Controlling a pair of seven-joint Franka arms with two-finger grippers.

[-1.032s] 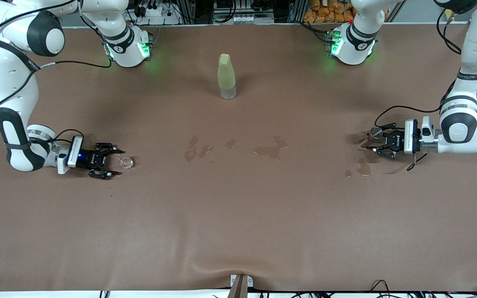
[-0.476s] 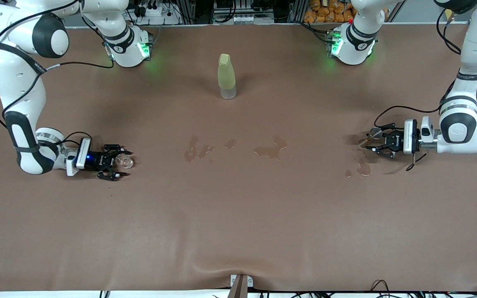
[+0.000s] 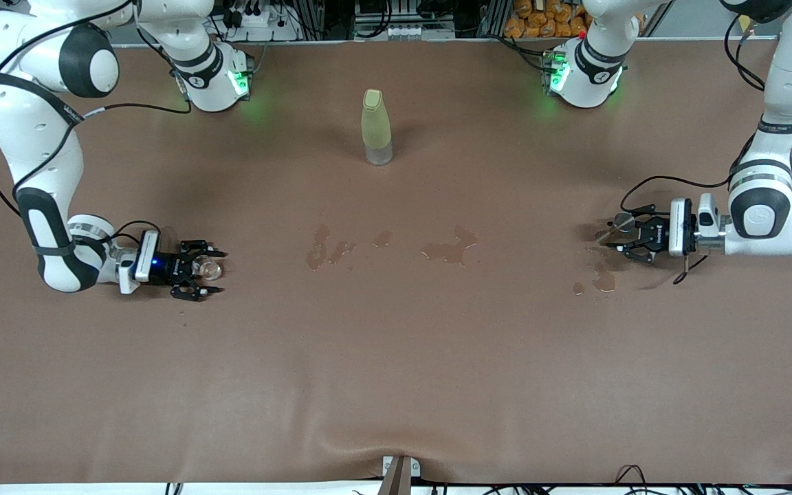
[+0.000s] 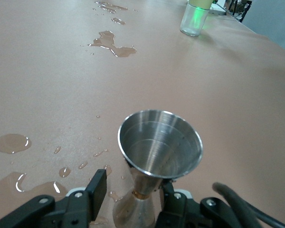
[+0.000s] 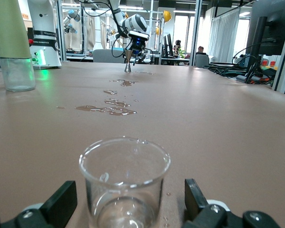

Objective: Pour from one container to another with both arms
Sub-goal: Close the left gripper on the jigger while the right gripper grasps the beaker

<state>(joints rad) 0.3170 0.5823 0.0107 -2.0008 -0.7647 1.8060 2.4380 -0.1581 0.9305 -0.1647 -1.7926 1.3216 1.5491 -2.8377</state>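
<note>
Jigger (image 4: 154,161): silver, upright, between left tool's part-open fingers | right tool (image 5: 126,206): wide around clear cup (image 5: 124,183)

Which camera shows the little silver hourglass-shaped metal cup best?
The left wrist view: the silver hourglass-shaped metal jigger fills it, open bowl up. The front view shows a speck; the right wrist view shows it tiny.

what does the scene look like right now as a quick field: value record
left gripper: at the left arm's end of the table, jaws part open around the metal jigger, which stands upright
right gripper: at the right arm's end, low at the table, jaws open around the glass cup, not yet closed
glass cup: upright on the table
bottle: yellow-green, standing mid-table, farther from the front camera than both grippers
spills: wet patches mid-table and near the jigger
pour: not started
</note>
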